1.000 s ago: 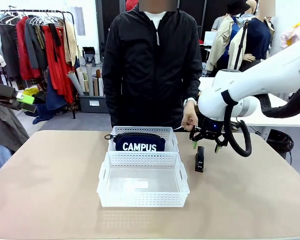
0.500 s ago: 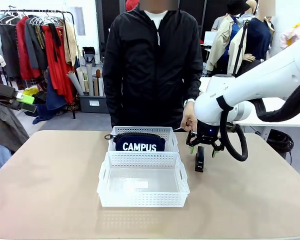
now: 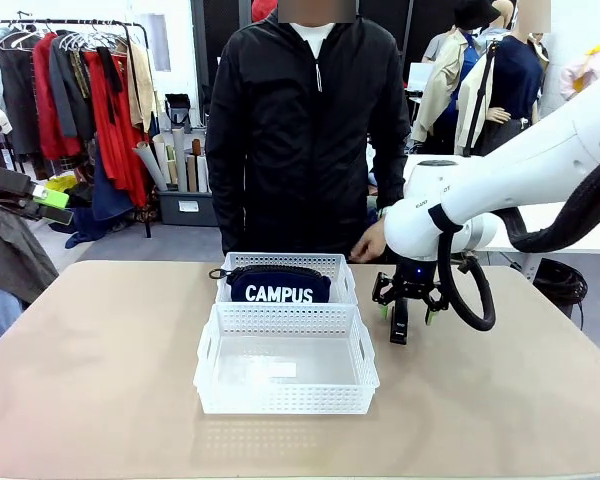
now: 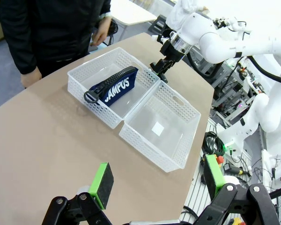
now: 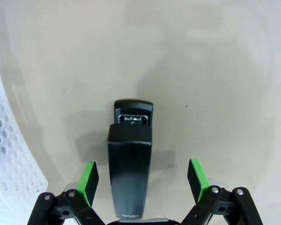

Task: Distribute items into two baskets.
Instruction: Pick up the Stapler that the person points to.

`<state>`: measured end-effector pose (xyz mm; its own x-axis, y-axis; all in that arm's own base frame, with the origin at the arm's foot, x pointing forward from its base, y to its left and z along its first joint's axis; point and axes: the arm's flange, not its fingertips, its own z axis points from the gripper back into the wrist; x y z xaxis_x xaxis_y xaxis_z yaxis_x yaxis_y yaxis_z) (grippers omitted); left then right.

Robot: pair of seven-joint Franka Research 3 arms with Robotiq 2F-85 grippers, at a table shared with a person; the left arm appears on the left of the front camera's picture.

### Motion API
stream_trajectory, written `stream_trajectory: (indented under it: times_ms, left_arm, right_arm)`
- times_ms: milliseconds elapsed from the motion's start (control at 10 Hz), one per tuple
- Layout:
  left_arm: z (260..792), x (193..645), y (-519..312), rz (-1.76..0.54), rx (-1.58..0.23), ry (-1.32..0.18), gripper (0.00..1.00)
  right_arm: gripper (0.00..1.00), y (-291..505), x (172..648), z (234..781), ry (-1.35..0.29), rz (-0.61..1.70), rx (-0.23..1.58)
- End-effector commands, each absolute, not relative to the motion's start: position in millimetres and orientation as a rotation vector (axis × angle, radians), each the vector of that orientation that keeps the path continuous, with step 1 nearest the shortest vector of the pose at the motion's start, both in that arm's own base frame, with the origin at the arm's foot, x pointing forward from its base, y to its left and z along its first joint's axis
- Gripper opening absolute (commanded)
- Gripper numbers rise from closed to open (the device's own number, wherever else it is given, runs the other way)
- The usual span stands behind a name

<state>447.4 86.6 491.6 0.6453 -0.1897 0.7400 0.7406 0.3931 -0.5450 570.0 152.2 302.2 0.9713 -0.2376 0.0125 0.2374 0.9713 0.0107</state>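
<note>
Now my right gripper (image 5: 143, 177) stands with jaws apart around the stapler (image 5: 129, 154), not touching it. It lies on the counter (image 5: 215, 70) near the wall of a basket (image 5: 11, 159), with open counter on the other side.

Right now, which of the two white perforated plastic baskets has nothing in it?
The white basket nearer the robot; the far basket holds the navy CAMPUS zip pouch.

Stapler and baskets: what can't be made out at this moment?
- Stapler, front view: its top is hidden behind the right gripper, so contact can't be judged there.
- Pouch, front view: its lower part is hidden behind the near basket.
- Sticker in the near basket, front view: its print is too small to read.
</note>
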Motion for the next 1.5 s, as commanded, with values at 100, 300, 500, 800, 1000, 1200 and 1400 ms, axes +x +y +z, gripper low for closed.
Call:
stream_trajectory:
  times_ms: [100,300,500,800,1000,1200,1400]
  left_arm:
    - [492,446,87,-0.644,-0.999,-0.644,1.0]
    - [492,446,87,-0.644,-0.999,-0.644,1.0]
    - [492,446,87,-0.644,-0.999,-0.644,1.0]
    - [492,446,87,-0.644,-0.999,-0.644,1.0]
    - [492,446,87,-0.644,-0.999,-0.644,1.0]
    - [492,446,87,-0.644,-0.999,-0.644,1.0]
    - [492,446,87,-0.644,-0.999,-0.644,1.0]
  right_arm:
    - [1.0,149,572,302,-0.021,-0.246,0.009]
    - [1.0,149,572,302,-0.021,-0.246,0.009]
    - [1.0,149,572,302,-0.021,-0.246,0.009]
    - [1.0,150,571,301,-0.012,-0.244,0.008]
    - [1.0,154,572,300,-0.002,-0.26,0.017]
    - [0.87,161,568,302,-0.028,-0.243,0.006]
    - [0.49,160,569,303,-0.04,-0.255,-0.011]
